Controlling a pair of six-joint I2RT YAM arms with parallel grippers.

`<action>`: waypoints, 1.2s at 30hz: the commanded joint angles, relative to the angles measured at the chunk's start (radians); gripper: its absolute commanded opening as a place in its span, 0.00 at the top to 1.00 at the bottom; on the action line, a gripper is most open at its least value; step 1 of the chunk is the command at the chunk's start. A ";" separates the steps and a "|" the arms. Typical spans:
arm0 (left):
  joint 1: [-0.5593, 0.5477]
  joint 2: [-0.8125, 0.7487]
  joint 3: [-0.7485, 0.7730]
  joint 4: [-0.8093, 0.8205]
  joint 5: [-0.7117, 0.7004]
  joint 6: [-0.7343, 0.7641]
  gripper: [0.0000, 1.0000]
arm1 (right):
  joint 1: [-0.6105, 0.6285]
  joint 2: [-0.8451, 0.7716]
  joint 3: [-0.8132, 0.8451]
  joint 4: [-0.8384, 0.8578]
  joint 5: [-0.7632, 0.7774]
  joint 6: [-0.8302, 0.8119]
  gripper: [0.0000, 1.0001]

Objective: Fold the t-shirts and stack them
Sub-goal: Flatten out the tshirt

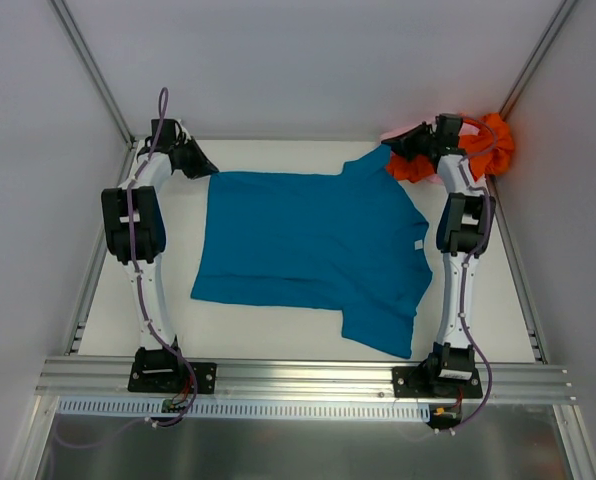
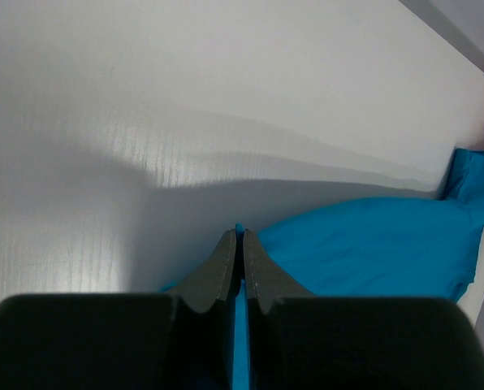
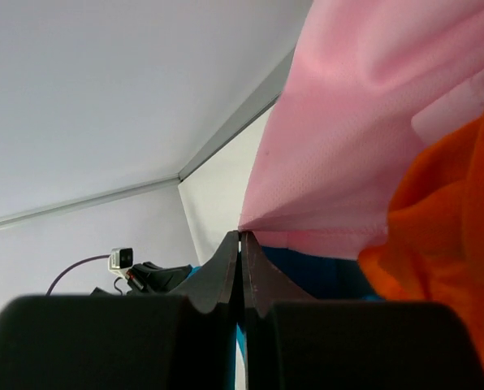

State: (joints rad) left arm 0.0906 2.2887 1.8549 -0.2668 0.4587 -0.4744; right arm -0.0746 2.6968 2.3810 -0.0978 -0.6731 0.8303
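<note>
- The teal-blue t-shirt (image 1: 308,250) lies spread flat in the middle of the white surface (image 1: 278,340). Its hem is toward 9 o'clock and its collar toward 3 o'clock.
- A small white neck tag (image 1: 418,245) shows at the collar edge, at about 3 o'clock on the shirt.
- One sleeve points to 1 o'clock and the other hangs toward 5 o'clock, close to the near edge.
- A shallow crease runs across the shirt's near half.
- The left pincer (image 1: 206,162) sits at the shirt's 10 o'clock hem corner. Its fingers are pressed together, and the left wrist view shows a sliver of teal cloth in the slit between them, so it pinches that corner.
- The right pincer (image 1: 403,150) sits at the 1 o'clock sleeve, its fingers also pressed together. The right wrist view shows teal in the slit, so it pinches the teal-blue t-shirt there.
- The pale pink t-shirt (image 3: 347,122) is bunched just beyond the right pincer, and its lower edge runs right up to the fingertips. I cannot tell whether any pink is caught too.
- The orange t-shirt (image 1: 495,145) is crumpled in the 1 o'clock corner of the surface. It touches the pink cloth and lies against the right arm.
- A metal rail (image 1: 308,375) at 6 o'clock carries both arm bases.
</note>
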 commanded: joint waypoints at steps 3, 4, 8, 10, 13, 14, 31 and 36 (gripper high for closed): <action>-0.005 -0.115 -0.023 0.034 0.006 0.019 1.00 | -0.001 -0.228 -0.088 0.035 -0.092 -0.006 0.99; -0.005 -0.120 -0.034 0.035 0.011 0.020 1.00 | -0.001 -0.238 -0.098 0.023 -0.100 -0.014 1.00; -0.005 -0.143 -0.066 0.041 0.021 0.026 1.00 | 0.002 -0.279 -0.172 -0.011 -0.120 -0.056 1.00; -0.005 -0.146 -0.082 0.044 0.029 0.028 1.00 | 0.004 -0.284 -0.186 -0.013 -0.128 -0.057 1.00; -0.005 -0.146 -0.098 0.052 0.038 0.020 1.00 | 0.012 -0.272 -0.195 -0.019 -0.129 -0.062 0.99; -0.005 -0.146 -0.105 0.058 0.044 0.014 1.00 | 0.013 -0.266 -0.192 -0.020 -0.132 -0.062 0.99; -0.006 -0.319 -0.227 0.077 0.069 0.006 1.00 | 0.035 -0.630 -0.578 -0.227 -0.181 -0.298 1.00; -0.006 -0.396 -0.339 0.090 0.072 0.011 1.00 | 0.033 -0.768 -0.690 -0.283 -0.168 -0.345 0.99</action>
State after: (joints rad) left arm 0.0906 1.9755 1.5642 -0.2024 0.5072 -0.4709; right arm -0.0429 2.0647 1.7325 -0.3244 -0.8162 0.5587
